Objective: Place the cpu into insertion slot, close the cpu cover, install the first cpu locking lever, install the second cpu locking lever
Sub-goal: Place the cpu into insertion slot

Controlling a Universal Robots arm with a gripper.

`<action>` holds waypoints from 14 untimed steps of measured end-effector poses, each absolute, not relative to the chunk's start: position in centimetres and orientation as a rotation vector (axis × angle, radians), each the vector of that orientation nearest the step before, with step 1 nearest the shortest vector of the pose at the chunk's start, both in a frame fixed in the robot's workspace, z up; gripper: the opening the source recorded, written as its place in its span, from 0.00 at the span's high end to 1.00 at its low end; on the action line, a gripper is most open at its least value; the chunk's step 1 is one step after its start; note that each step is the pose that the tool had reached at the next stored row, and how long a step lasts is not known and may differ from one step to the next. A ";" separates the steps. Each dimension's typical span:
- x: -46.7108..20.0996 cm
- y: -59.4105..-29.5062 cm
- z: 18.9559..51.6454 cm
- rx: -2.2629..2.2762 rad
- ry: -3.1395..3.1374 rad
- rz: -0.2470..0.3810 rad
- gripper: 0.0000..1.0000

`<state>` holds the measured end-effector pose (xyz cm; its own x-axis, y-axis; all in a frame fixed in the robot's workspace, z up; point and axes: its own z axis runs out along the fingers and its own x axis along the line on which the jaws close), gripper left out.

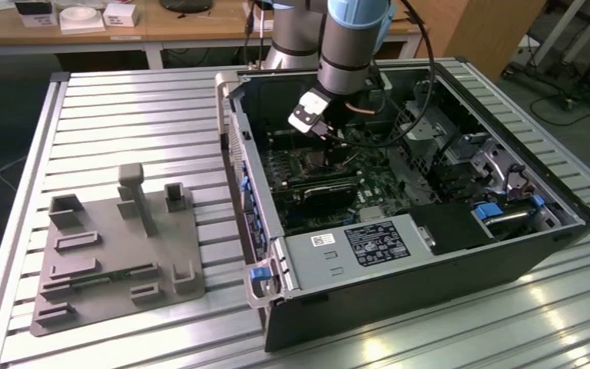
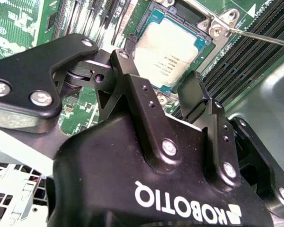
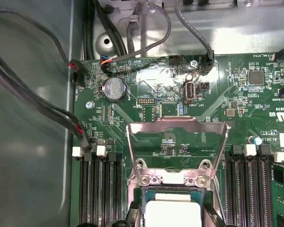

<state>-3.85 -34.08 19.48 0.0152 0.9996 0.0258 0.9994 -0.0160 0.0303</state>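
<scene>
The cpu (image 2: 173, 52) lies flat in the insertion slot (image 2: 213, 28) on the green board (image 3: 132, 109), inside the open computer case (image 1: 398, 292) that rests along the counter's (image 1: 131, 115) edge on the exterior view's right. The gripper (image 2: 156, 71) hangs directly over it, the chip showing between its fingers (image 2: 128, 80), which are spread wide and hold nothing. Being square, the chip has no long axis; its sides run parallel to the memory slots (image 3: 102, 189) flanking the socket. The cpu cover (image 3: 176, 126) stands raised on its hinge beside the chip, not yet closed. A thin lever rod (image 2: 260, 38) juts free past the socket's corner.
</scene>
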 end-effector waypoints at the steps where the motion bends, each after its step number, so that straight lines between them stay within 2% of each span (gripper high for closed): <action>1: -3.8 -34.1 19.6 2.236 2.201 0.062 0.38; 14: -3.8 -34.1 21.3 2.236 2.202 0.061 0.38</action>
<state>-3.84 -34.08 21.35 0.0152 0.9995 0.0259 0.9994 -0.0159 0.0292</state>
